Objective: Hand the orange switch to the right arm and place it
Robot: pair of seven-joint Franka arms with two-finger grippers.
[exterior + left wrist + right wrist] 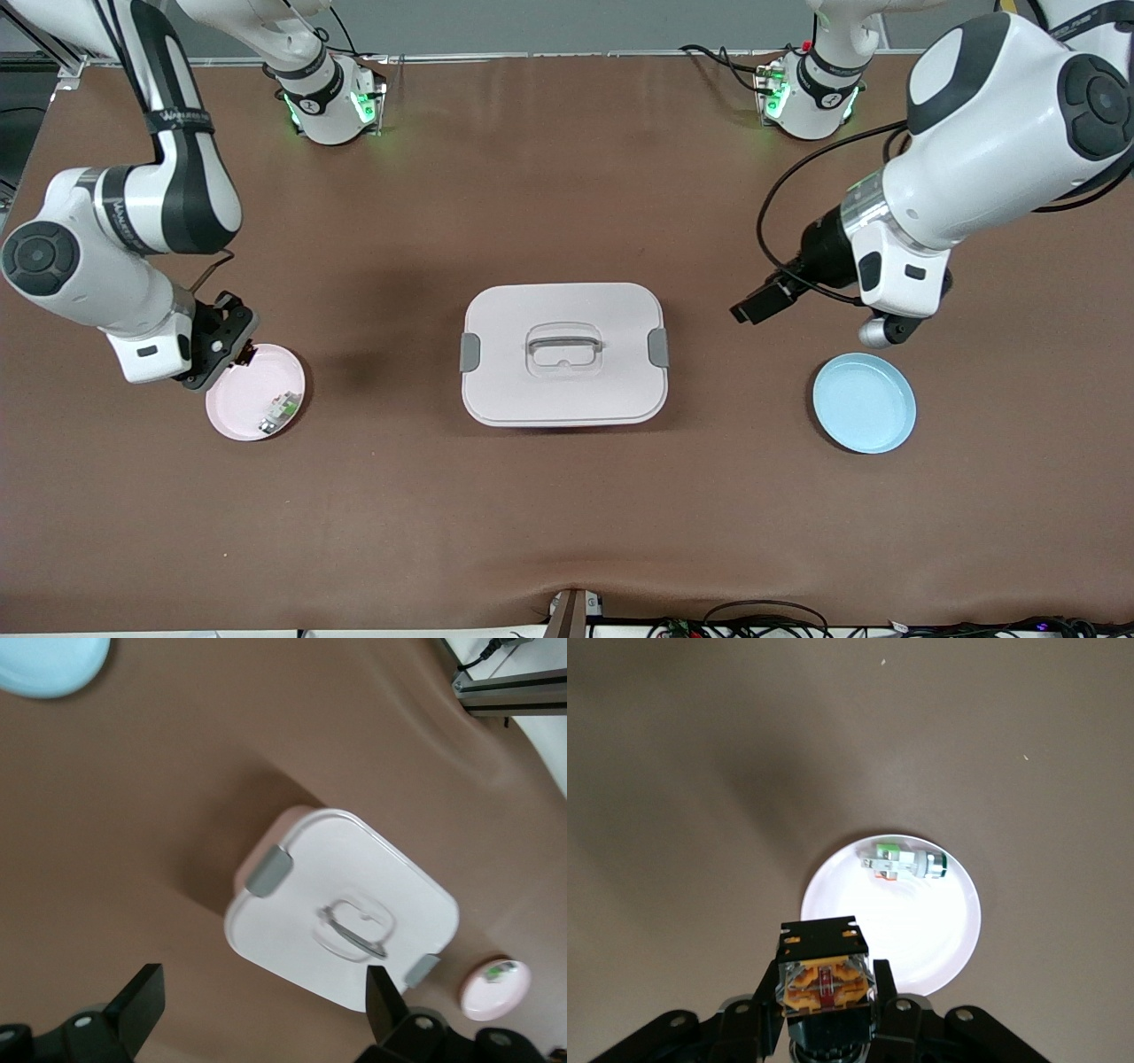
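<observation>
My right gripper [229, 341] [824, 990] is shut on the orange switch [824, 973], a blocky black part with orange fittings on its face. It hangs over the rim of the pink plate [237, 406] [930, 935] at the right arm's end of the table. In the front view the switch is only a small dark bit [245, 356] at the fingertips. My left gripper [764, 301] [263, 992] is open and holds nothing. It hangs above the table between the lidded box and the blue plate [864, 403].
A small white-and-green component [282, 409] [904, 861] lies in the pink plate. A white lidded box [563, 354] [341, 904] with grey clips and a handle stands mid-table. The blue plate [49, 665] lies toward the left arm's end.
</observation>
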